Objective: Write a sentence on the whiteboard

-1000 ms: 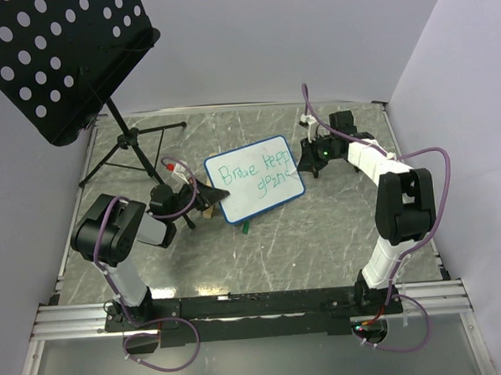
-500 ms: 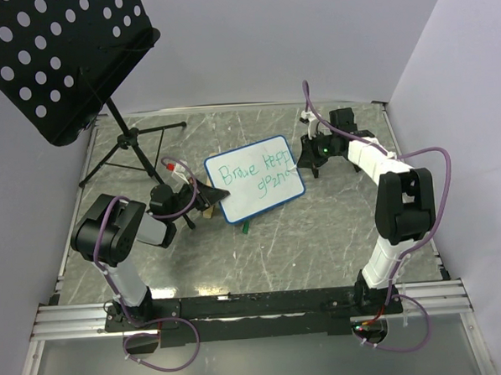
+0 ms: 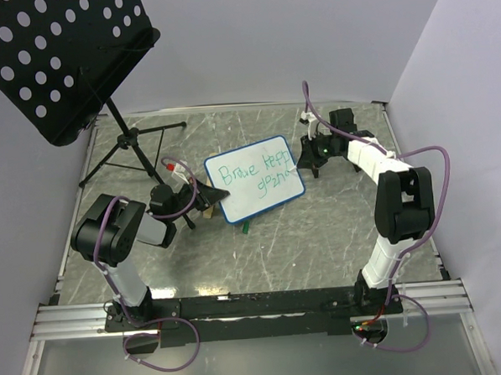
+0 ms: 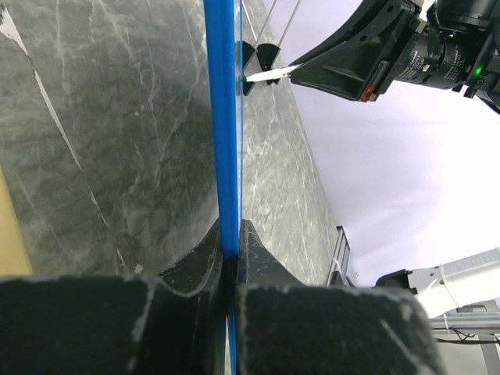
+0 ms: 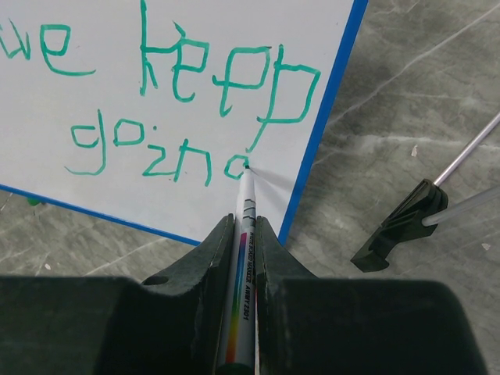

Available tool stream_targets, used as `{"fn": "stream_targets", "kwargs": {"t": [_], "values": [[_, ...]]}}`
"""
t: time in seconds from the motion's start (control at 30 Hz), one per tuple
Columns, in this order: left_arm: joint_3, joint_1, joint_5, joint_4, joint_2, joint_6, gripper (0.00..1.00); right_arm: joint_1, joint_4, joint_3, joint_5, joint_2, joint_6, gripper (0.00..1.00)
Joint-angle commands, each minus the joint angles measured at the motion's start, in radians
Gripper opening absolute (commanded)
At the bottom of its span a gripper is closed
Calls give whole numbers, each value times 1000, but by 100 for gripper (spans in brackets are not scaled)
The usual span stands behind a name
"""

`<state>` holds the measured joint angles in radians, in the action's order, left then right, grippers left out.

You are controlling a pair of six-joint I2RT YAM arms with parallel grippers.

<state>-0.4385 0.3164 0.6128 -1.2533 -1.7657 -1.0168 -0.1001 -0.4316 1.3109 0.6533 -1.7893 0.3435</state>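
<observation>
Lengthwise the whiteboard (image 3: 255, 180) runs left-right; left gripper (image 3: 217, 194) clamps its edge, right gripper (image 5: 244, 223) clamps the marker (image 5: 242, 266)

**Whiteboard seen edge-on, pinched at its edge**

The whiteboard (image 4: 226, 117) is held roughly flat, showing only its thin blue rim as a vertical line. The left gripper (image 4: 230, 238) has both black fingers pressed against the rim. On the far side, the right gripper (image 4: 308, 72) holds a marker (image 4: 269, 74) with its tip touching the board face. The grey marbled table (image 4: 117, 117) lies beneath.
</observation>
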Motion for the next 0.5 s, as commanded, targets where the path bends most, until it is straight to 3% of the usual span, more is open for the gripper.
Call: {"fn": "stream_targets", "kwargs": {"t": [0.0,0.47], "values": [[-25,7,34,-316,17,34,1,2,-12,5,-4,-5,32,0],[-32,7,22,-310,15,30,1,-1,-44,-85,3,50,78,0]]}}
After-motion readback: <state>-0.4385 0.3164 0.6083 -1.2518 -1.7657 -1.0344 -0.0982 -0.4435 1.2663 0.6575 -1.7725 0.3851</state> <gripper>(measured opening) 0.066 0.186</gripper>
